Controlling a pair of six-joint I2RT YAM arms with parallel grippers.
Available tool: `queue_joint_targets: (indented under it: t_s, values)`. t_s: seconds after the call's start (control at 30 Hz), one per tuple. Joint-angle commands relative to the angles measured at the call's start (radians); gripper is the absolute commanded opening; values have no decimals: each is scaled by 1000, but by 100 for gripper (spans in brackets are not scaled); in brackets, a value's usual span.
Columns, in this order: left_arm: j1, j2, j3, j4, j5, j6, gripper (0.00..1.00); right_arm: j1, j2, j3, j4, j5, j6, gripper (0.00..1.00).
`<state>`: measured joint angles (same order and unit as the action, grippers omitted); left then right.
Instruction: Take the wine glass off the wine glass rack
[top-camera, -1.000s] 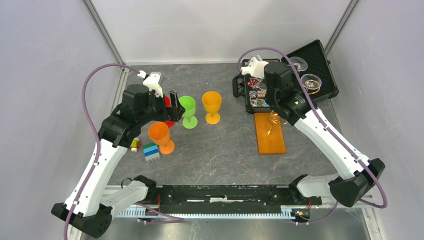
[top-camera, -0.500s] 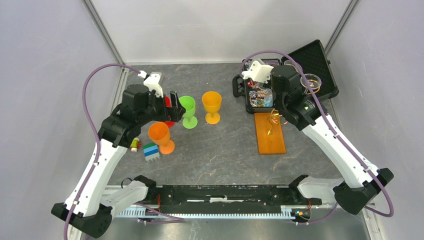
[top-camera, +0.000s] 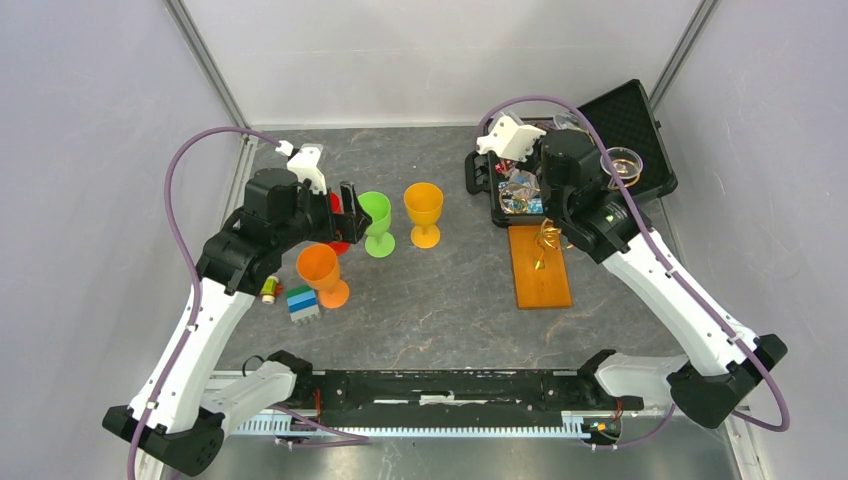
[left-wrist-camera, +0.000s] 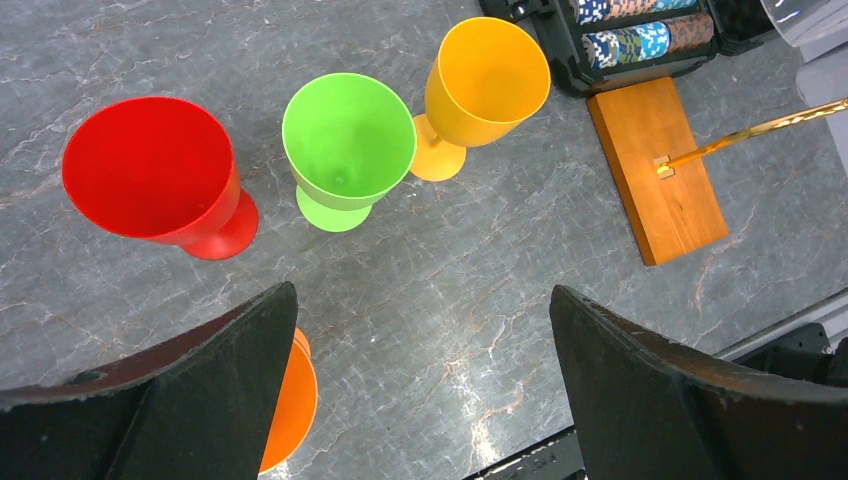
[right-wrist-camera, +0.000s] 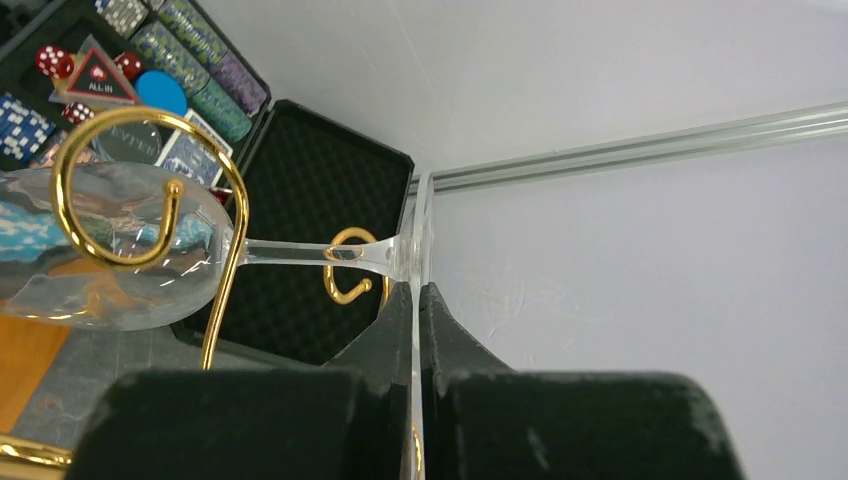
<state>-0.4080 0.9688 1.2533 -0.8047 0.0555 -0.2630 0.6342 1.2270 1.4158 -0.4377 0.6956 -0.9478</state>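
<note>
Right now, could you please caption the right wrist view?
Right gripper jaws clamp clear wine glass foot among gold wire rack curls.

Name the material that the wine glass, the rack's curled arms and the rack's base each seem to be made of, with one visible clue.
The wine glass: clear glass, possibly clear plastic, glossy; things behind show through its bowl.
The rack's curled arms: metal wire, polished gold finish; bright highlights along the curl.
The rack's base: probably wood, smooth orange-brown; faint grain streaks.
</note>
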Motion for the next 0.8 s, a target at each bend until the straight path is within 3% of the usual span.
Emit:
queue_joint_targets:
  t_s: [0.0,0.47,0.77]
  values:
    - [4,-8,6,42,8,23,100,17,-4,6,152,27,-16,0]
    - [3,-19,-11,123,45,-35,100,92,37,-67,539,91,8,0]
    - [3,-53,-60,270,107,-166,100,97,20,-28,579,-113,229,0]
